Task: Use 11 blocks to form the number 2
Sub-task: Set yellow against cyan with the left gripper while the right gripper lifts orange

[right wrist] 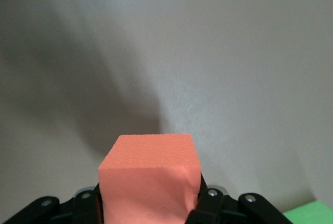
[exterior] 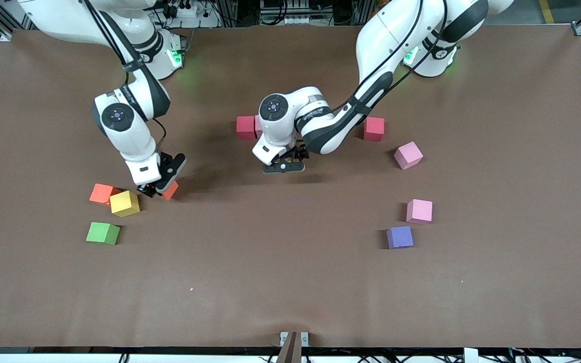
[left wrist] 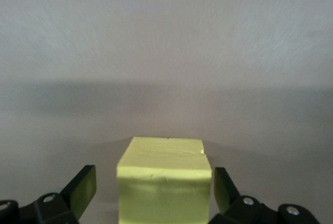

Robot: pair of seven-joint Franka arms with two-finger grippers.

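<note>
Two grippers: left gripper (left wrist: 155, 195) apart around a yellow cube (left wrist: 164, 180), right gripper (right wrist: 148, 203) clamped on an orange cube (right wrist: 150, 180), which may snag the neighbouring yellow block (exterior: 124, 203).

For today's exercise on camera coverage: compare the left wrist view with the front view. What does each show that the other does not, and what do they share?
Only the left wrist view shows a yellow block between the open left hand fingers. Only the front view shows the right hand shut on an orange block, beside another orange block, a second yellow block and the green cube. Both show the brown table.
</note>
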